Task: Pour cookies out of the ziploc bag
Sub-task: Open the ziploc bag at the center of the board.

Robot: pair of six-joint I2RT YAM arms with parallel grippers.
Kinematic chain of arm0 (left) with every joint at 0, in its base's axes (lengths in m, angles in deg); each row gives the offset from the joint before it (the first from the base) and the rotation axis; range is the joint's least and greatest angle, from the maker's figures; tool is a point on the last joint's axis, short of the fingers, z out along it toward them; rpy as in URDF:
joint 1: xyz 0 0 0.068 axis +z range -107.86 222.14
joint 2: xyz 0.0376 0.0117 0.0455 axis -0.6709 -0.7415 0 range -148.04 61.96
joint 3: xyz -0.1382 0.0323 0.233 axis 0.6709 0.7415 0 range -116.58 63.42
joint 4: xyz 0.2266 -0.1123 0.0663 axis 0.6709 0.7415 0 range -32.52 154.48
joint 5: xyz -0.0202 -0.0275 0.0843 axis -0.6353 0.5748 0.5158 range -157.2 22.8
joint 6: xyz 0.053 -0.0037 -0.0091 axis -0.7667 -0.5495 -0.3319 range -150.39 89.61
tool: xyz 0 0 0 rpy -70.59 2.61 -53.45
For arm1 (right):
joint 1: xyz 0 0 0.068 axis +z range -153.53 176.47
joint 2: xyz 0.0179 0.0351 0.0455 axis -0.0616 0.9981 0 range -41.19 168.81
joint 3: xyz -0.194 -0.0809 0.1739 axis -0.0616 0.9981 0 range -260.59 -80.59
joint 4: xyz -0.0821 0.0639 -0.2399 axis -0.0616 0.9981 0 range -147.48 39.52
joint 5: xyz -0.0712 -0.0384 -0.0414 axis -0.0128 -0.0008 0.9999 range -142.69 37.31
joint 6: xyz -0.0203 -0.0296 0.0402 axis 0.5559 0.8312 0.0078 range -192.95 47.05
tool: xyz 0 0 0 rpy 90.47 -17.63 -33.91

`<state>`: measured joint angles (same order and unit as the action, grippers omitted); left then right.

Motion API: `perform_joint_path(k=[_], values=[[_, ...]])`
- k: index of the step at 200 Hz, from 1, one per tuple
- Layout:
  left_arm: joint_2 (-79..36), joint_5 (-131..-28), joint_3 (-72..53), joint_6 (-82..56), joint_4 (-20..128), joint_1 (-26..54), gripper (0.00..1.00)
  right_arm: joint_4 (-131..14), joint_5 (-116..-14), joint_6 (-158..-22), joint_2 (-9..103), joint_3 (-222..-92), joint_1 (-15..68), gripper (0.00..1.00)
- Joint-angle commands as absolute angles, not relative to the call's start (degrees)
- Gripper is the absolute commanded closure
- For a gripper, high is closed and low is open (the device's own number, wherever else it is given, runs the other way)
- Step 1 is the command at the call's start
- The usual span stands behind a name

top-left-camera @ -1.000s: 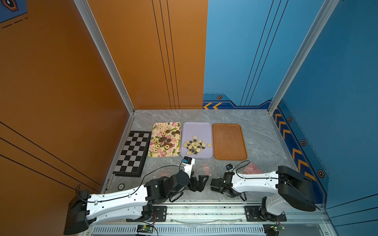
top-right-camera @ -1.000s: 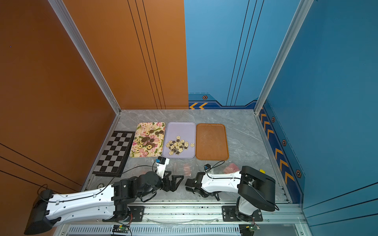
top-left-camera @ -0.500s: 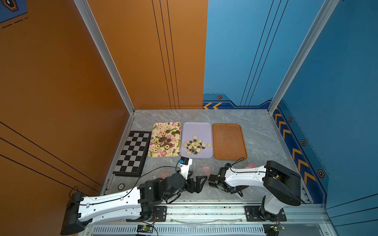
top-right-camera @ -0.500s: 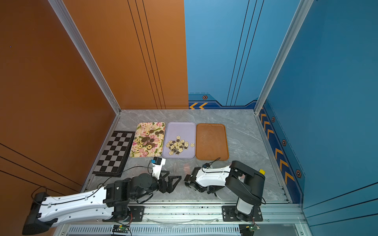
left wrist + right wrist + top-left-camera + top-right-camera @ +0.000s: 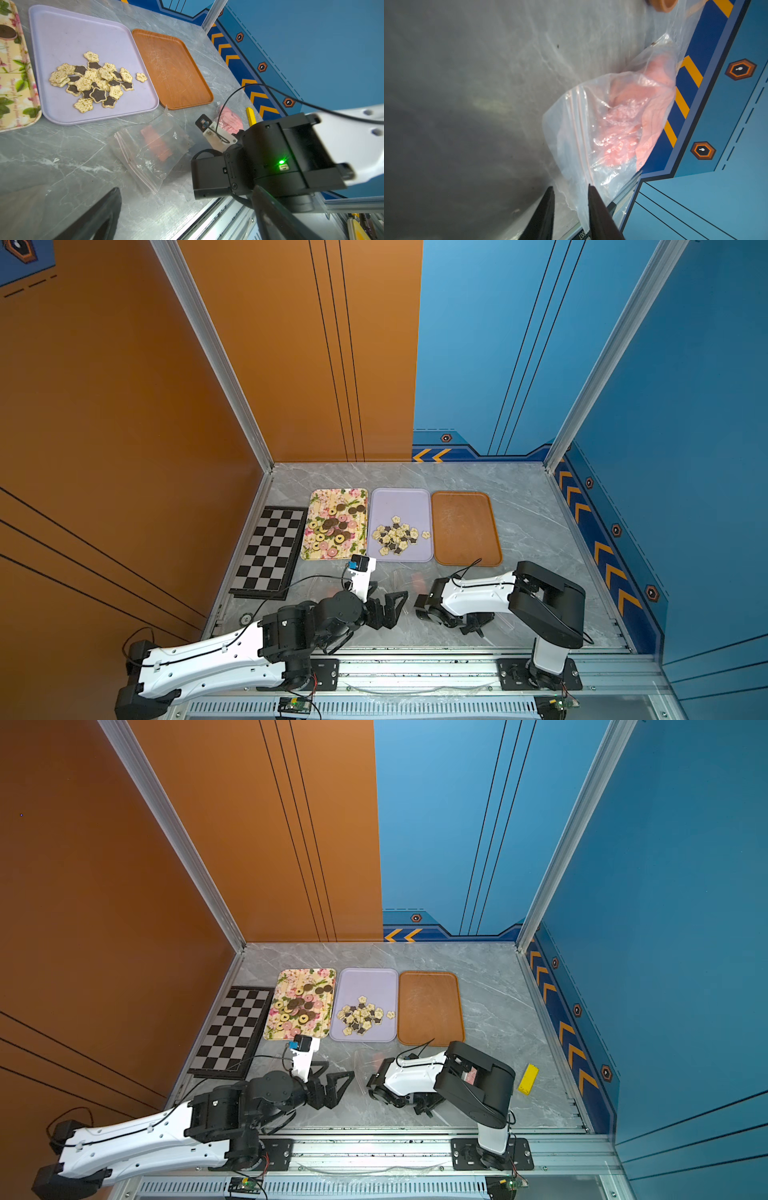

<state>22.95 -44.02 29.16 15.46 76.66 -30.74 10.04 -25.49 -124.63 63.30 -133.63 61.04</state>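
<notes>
Cookies of two kinds are already out on trays, while the third kind is still inside its bag, so I judge the task about two thirds done.

The grey marble table (image 5: 519, 489) fills the lower middle of both top views. At its left edge lies a chessboard (image 5: 270, 549), apart from the work. To the right of it, three trays stand side by side in one row:
- The floral tray (image 5: 324, 499) carries the round cookies (image 5: 334, 526) in brown, pink and yellow.
- The lilac tray (image 5: 401, 502) carries a heap of cream and dark star cookies (image 5: 395, 535).
- The brown tray (image 5: 465, 526) has nothing on it.

Below the trays, a flat ziploc bag (image 5: 149, 149) lies on the table. A reddish patch shows through it, and I cannot tell what it is. The full ziploc bag (image 5: 581, 135), with the plain pink cookies (image 5: 643, 104) inside, lies under the right arm, lower right of centre.

The left gripper (image 5: 390, 593) stands wide and holds nothing. The right gripper (image 5: 570, 187) has its jaws narrow, with a small gap between them. A corner of the full bag's film lies in this gap, and as far as I can see it is not yet pressed.

A small yellow block (image 5: 528, 1079) lies at the right, untouched.

What remains, in my judgement, is to pinch this bag, lift it and tip the pink cookies out, probably onto the brown tray.
</notes>
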Motion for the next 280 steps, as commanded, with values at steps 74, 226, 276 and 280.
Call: perform_joint_path(k=[74,226,276,280], values=[[24.7,-42.2,28.5,14.7,78.1,-31.8,0.02,11.3,-24.1,-119.8,61.2,-133.8,56.9,0.77],[9.4,-63.3,29.2,-19.8,62.3,-32.3,0.01,-5.0,-56.6,-101.0,20.4,-132.5,47.1,1.00],[-5.2,-65.3,24.8,-28.0,52.4,-31.7,0.02,-1.2,-57.8,-98.2,19.7,-138.1,46.7,1.00],[-5.9,-65.3,24.9,-28.2,50.8,-31.4,0.02,-0.7,-57.8,-98.0,19.6,-138.5,46.6,1.00]])
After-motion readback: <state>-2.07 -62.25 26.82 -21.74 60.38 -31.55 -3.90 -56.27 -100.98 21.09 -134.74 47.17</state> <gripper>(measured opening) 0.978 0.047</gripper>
